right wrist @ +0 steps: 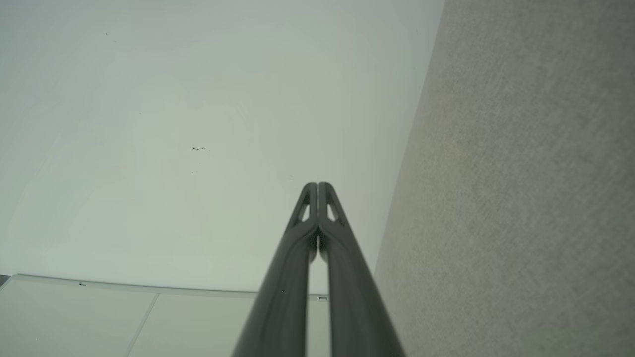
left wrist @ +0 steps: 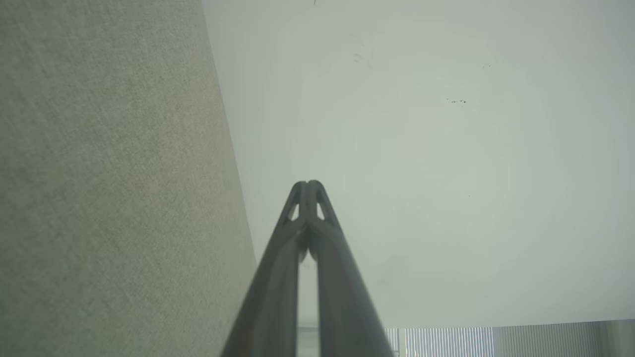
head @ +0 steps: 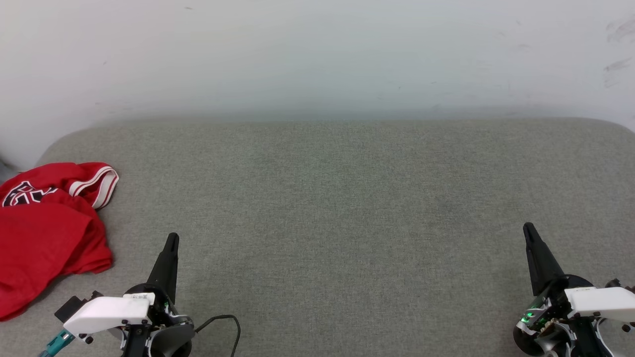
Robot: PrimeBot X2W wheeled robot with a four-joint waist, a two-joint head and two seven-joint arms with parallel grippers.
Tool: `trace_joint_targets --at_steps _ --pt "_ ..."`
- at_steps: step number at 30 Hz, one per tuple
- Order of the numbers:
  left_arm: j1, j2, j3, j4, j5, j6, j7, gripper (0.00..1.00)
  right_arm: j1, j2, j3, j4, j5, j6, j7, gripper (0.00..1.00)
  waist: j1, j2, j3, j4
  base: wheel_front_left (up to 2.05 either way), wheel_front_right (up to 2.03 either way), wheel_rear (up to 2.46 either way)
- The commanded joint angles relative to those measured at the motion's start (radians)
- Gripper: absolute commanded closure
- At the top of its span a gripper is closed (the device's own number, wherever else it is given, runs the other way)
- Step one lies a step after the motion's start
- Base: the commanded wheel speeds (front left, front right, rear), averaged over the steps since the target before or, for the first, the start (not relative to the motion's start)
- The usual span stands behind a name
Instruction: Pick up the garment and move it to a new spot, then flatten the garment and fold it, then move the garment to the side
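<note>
Plainly, the garment (head: 47, 233) lies crumpled at the left edge of the grey fabric-covered worktop (head: 337, 198), not far from its far-left rounded corner. The head view's left border cuts part of it off. It is a heap of red cloth. A band of red-and-white striped trim (head: 96, 183) curls along its far side, and a patch of black-and-white lettering (head: 20, 193) shows beside that band, too folded to read.

The left pincer (head: 171, 240) stands to the right of the garment and closer to the near edge of the worktop. Its tip points toward the white wall (head: 317, 54) behind. Bare grey fabric lies between the pincer and the red cloth, so the two are near each other but do not touch. Its two dark fingers are pressed together with nothing between them. The left wrist view confirms this: the left pincer (left wrist: 307, 191) has its tips meeting, with the worktop on one side and the wall beyond. A black cable (head: 233, 322) loops from the left wrist over the near edge.

The right pincer (head: 529, 229) sits near the worktop's near-right corner, well apart from the garment, with the whole width of the worktop between them. It too is closed on nothing. In the right wrist view the right pincer (right wrist: 317, 188) has its fingers touching along their tips.
</note>
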Motion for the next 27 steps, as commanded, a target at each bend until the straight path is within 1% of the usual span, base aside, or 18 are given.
trace_joint_targets --at_steps 1,27 --pt "-0.006 -0.002 0.003 -0.001 -0.002 -0.002 0.002 1.0 -0.013 0.005 0.001 0.001 0.003 0.0 0.001 1.0 0.0 0.0 0.0 0.0 0.0 0.0 0.0" --pt "-0.006 -0.002 0.002 -0.001 -0.002 -0.002 0.002 1.0 -0.013 0.005 0.001 0.001 0.003 0.0 0.001 1.0 0.0 0.0 0.0 0.0 0.0 0.0 0.0"
